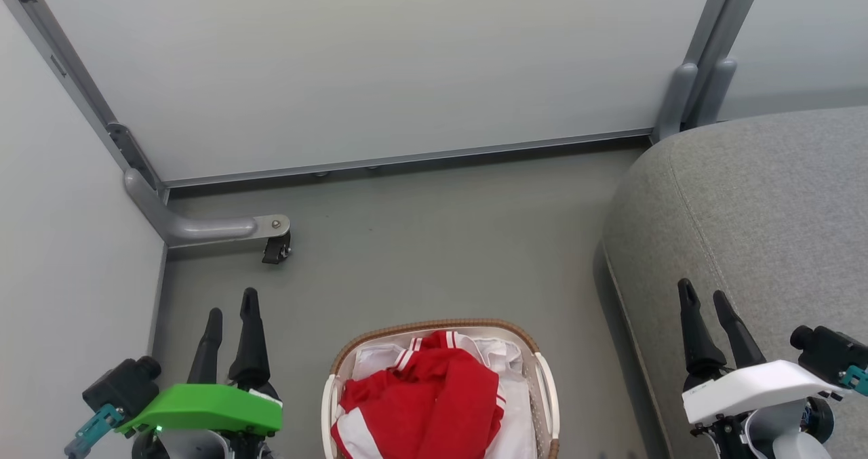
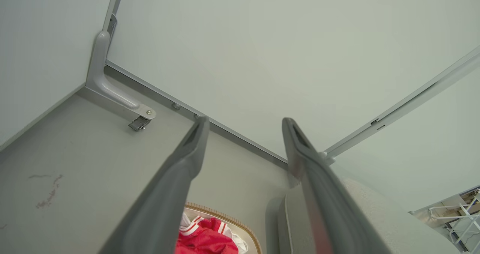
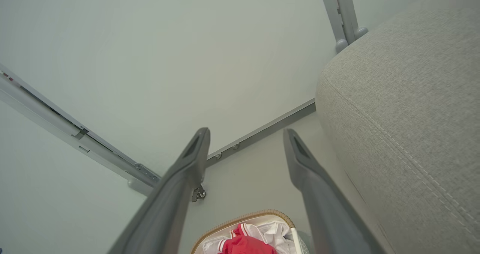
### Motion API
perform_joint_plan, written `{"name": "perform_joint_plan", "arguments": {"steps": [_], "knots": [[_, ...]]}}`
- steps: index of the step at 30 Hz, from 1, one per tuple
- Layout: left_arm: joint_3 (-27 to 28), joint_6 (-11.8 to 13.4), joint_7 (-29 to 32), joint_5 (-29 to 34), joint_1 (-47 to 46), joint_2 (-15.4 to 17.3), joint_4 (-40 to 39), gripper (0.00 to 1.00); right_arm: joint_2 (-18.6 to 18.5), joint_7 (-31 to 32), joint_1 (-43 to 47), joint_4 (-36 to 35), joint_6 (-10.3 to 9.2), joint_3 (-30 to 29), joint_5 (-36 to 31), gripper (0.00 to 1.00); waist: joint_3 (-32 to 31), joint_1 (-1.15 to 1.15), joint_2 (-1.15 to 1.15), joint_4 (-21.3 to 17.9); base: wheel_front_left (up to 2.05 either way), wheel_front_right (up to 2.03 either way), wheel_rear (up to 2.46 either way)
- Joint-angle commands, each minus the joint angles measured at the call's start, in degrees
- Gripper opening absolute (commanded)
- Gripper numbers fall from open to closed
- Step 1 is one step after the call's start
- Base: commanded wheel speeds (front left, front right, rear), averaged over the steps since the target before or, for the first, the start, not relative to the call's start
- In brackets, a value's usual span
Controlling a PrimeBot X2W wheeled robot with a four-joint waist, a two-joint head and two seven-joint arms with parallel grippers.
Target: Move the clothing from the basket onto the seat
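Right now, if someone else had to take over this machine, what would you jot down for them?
Left gripper: open, empty, left of the basket.
Right gripper: open, empty, right of the basket, by the seat.
The clothing: red and white, heaped in the basket on the floor.
Done: nothing yet; no clothing on the visible part of the seat.
Left: grasp the clothing, lift it out, lay it on the seat.
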Motion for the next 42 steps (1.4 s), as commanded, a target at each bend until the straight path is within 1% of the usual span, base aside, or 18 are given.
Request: {"name": "perform_joint_plan", "arguments": {"steps": [1, 21, 35, 42], "knots": [[-0.3, 0.0, -0.5, 1.9, 0.3, 0.4, -0.2, 1.0, -0.4, -0.6, 0.2, -0.4, 0.03, 0.1, -1.7, 1.0, 0.0, 0.0, 0.0, 0.0, 0.0, 0.0, 0.0], [-2.0, 0.3, -3.5, 10.4, 0.5, 0.5, 2.2, 1.0, -0.6, -3.5, 0.9, -0.7, 0.03, 0.3, -13.3, 1.0, 0.3, 0.0, 0.0, 0.4, 0.0, 0.0, 0.0], [-3.3, 0.2, -5.3, 15.7, 0.7, 0.5, 3.5, 1.0, -0.6, -5.3, 1.5, -0.9, 0.03, 0.9, -19.8, 1.0, 0.5, 0.0, 0.0, 0.6, 0.0, 0.0, 0.0], [-3.7, 0.7, -6.0, 18.1, 0.8, 0.6, 4.1, 1.0, -0.7, -6.1, 1.8, -1.1, 0.03, 0.9, -22.7, 1.0, 0.6, 0.0, 0.0, 0.7, 0.0, 0.0, 0.0]]}}
